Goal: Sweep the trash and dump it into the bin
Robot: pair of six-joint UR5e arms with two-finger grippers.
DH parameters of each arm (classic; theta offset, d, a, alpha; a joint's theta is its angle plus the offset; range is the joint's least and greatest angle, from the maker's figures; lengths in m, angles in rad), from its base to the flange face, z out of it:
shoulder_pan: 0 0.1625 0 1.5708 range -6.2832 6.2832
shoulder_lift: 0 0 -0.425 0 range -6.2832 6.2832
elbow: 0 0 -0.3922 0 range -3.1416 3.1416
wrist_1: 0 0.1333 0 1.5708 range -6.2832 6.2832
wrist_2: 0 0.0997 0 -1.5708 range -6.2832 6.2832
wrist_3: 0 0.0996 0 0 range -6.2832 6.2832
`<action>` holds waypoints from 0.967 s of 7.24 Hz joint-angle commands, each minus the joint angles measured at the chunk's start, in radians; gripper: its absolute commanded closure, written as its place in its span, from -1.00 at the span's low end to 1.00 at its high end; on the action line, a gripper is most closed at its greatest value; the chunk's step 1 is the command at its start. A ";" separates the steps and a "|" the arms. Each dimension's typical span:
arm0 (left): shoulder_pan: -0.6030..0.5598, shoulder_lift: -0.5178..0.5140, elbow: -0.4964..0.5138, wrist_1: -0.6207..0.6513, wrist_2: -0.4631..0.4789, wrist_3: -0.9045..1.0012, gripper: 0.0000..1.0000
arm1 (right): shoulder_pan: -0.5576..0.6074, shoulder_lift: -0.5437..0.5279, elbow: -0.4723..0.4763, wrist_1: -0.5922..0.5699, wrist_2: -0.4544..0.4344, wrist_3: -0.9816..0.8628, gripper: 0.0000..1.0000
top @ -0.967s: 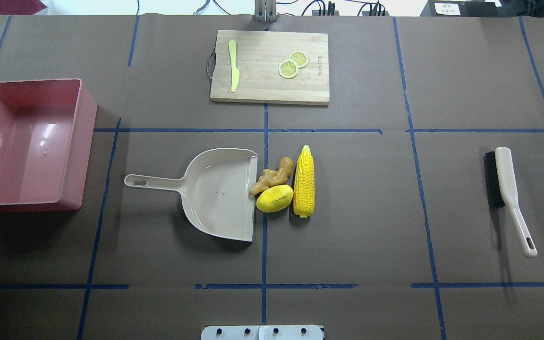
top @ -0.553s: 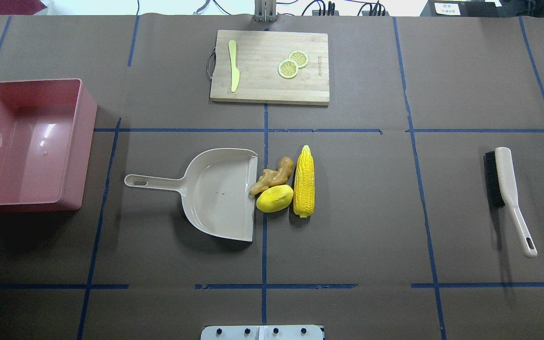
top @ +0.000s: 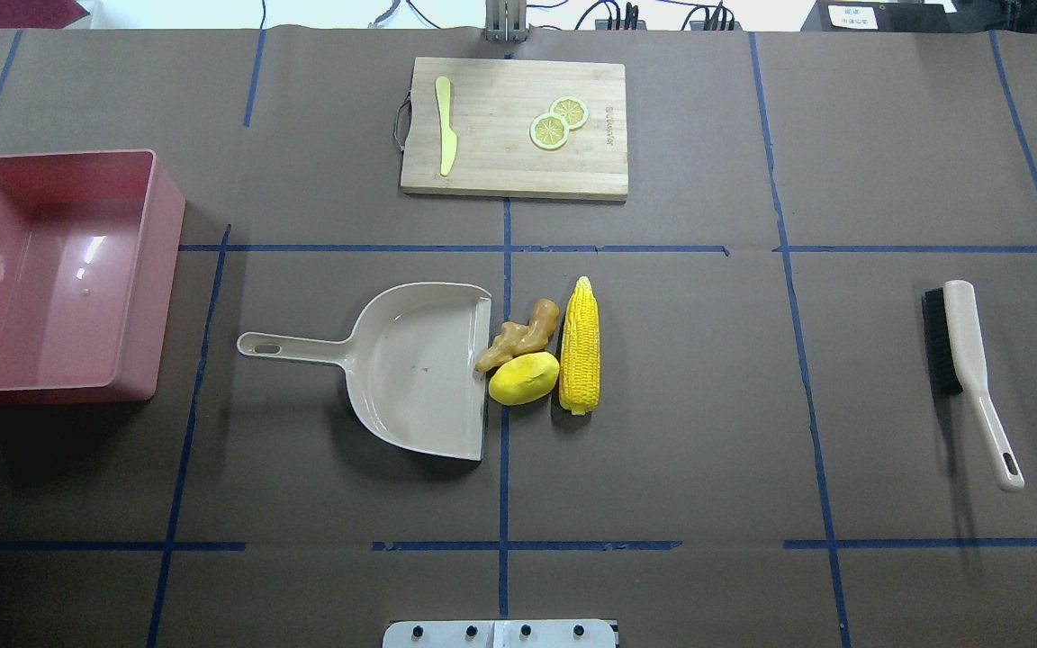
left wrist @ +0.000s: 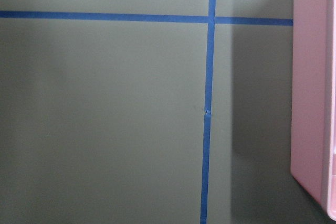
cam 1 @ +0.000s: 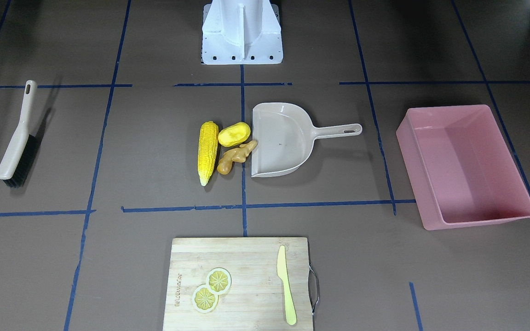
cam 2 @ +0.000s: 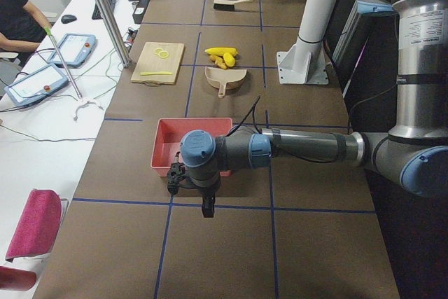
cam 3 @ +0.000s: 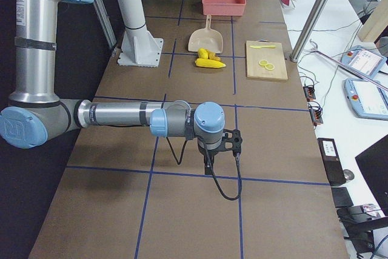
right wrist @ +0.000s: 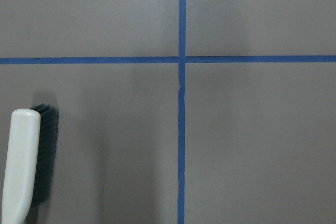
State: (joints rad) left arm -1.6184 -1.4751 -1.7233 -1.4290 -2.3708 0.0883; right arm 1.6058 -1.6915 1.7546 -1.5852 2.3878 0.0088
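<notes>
Sweeping not begun | trash is set against dustpan mouth, corn cob parallel to lip | brush is laid beyond trash from dustpan, nearer right gripper | left gripper and right: opening cannot be told

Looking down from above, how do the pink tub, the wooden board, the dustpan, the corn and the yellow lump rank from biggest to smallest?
1. pink tub
2. wooden board
3. dustpan, counting its handle
4. corn
5. yellow lump, shorter but fatter than the corn
</notes>
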 commanded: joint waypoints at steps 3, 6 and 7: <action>0.009 -0.080 -0.030 -0.050 -0.004 0.005 -1.00 | -0.030 0.015 0.054 -0.013 0.013 0.002 -0.99; 0.083 -0.119 -0.174 -0.050 0.001 -0.005 -1.00 | -0.043 0.004 0.098 0.001 0.042 0.147 -0.99; 0.131 -0.172 -0.240 -0.036 0.001 -0.025 -1.00 | -0.059 0.007 0.106 0.002 0.041 0.169 -1.00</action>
State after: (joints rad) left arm -1.5375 -1.6002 -1.8873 -1.4756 -2.3715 0.0814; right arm 1.5612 -1.6847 1.8470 -1.5858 2.4213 0.1230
